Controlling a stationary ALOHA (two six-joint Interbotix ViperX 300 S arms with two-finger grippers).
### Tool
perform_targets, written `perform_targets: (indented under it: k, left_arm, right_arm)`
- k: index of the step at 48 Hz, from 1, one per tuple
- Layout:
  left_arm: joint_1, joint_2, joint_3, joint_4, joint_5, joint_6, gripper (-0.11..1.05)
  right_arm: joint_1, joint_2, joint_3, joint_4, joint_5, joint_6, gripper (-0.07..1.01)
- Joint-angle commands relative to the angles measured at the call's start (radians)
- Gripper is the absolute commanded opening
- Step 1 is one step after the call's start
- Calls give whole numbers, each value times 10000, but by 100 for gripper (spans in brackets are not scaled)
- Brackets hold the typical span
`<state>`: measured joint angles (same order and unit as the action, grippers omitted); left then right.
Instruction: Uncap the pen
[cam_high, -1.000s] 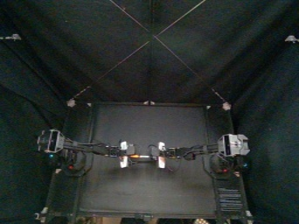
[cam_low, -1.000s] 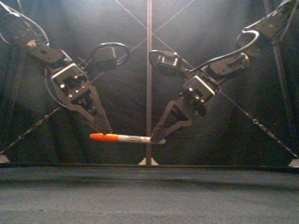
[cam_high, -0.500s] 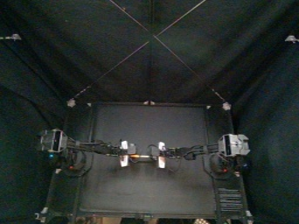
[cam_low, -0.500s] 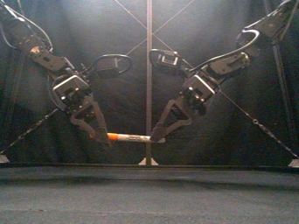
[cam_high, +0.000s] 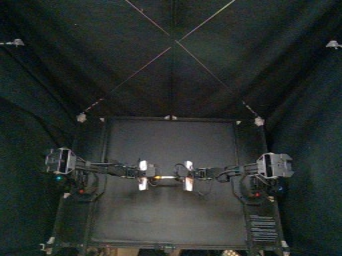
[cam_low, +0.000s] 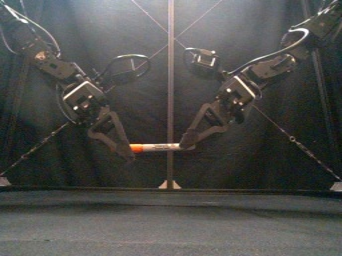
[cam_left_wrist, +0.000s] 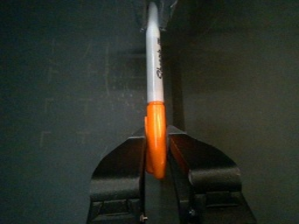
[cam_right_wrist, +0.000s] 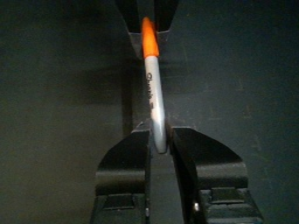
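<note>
A pen with a pale grey barrel (cam_low: 163, 147) and an orange cap (cam_low: 136, 148) hangs level in the air above the table, held from both ends. My left gripper (cam_low: 126, 148) comes down from the left and is shut on the orange cap (cam_left_wrist: 155, 144). My right gripper (cam_low: 183, 145) slants in from the right and is shut on the barrel (cam_right_wrist: 155, 101). From above, the pen (cam_high: 164, 181) spans the short gap between the left gripper (cam_high: 144, 183) and the right gripper (cam_high: 187, 181). The cap (cam_right_wrist: 149, 37) sits on the barrel.
The black table (cam_high: 167, 215) lies below the pen, with open room in front of and behind the two grippers. The back curtain (cam_low: 171, 90) stands well behind them.
My left gripper has shut on the orange cap. The right gripper kept its hold on the barrel and drew slightly right.
</note>
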<state>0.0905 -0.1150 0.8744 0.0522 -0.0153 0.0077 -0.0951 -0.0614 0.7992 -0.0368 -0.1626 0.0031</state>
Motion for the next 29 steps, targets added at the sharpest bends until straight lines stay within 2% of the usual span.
perform_targets:
  k: [1,16,19,29]
  left_arm:
    - [184,-322,491,0,-46,-31,49]
    - [215,-1197,1212,0,-583,-61,49]
    - [230,-1411,1365,0,-675,-46,49]
    - [230,-2102,1887,-15,-890,-61,49]
  right_arm:
    - [-153,-752,644,107,-169,15,52]
    - [-322,-2071,2117,245,-1089,15,52]
    - [-322,-2316,2362,276,-1243,15,52]
    - [-322,-2884,3175,291,-2301,15,52]
